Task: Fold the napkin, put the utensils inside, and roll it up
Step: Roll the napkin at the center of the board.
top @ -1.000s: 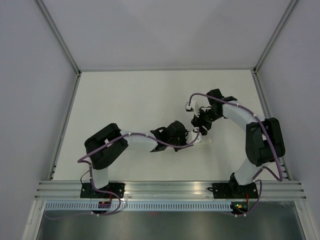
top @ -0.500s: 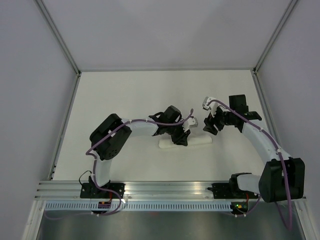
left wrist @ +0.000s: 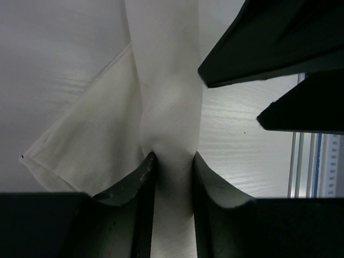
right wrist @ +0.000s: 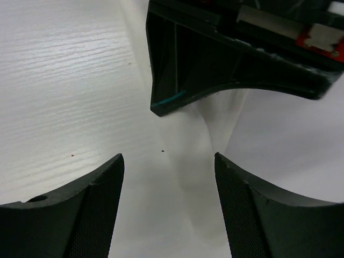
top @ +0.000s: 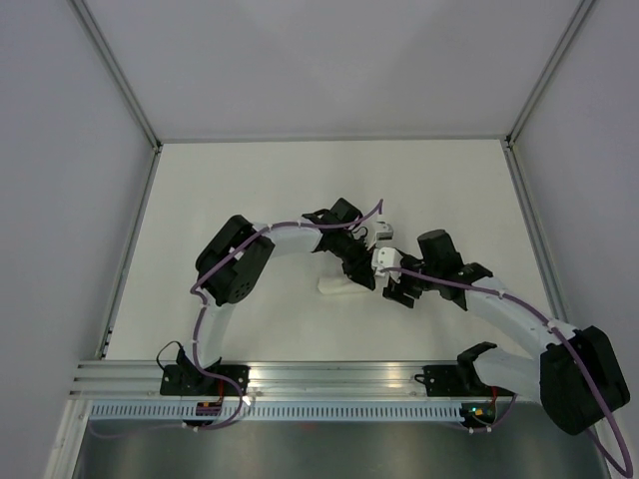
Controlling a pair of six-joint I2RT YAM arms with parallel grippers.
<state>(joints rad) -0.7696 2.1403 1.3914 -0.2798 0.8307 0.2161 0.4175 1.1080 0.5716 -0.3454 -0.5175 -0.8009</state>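
The napkin (top: 337, 286) lies rolled into a slim white cylinder on the table. My left gripper (top: 361, 274) comes at it from the far side. In the left wrist view my left gripper (left wrist: 173, 155) is shut on the roll (left wrist: 169, 107), and a loose triangular corner (left wrist: 80, 156) of cloth spreads flat to the left. My right gripper (top: 399, 289) hangs over the roll's right end. In the right wrist view my right gripper (right wrist: 168, 156) stands open astride the roll (right wrist: 199, 177), not touching it, just short of the left fingers (right wrist: 226, 59). The utensils are hidden.
The white table (top: 230, 200) is fenced by a metal frame with posts at the back corners (top: 158, 147). An aluminium rail (top: 339, 374) carrying both arm bases runs along the near edge. The two grippers sit close together over the roll.
My right arm has swung from the roll's far right side down toward the near edge, now over its right end, jaws widening. My left gripper kept its hold and shifted slightly right.
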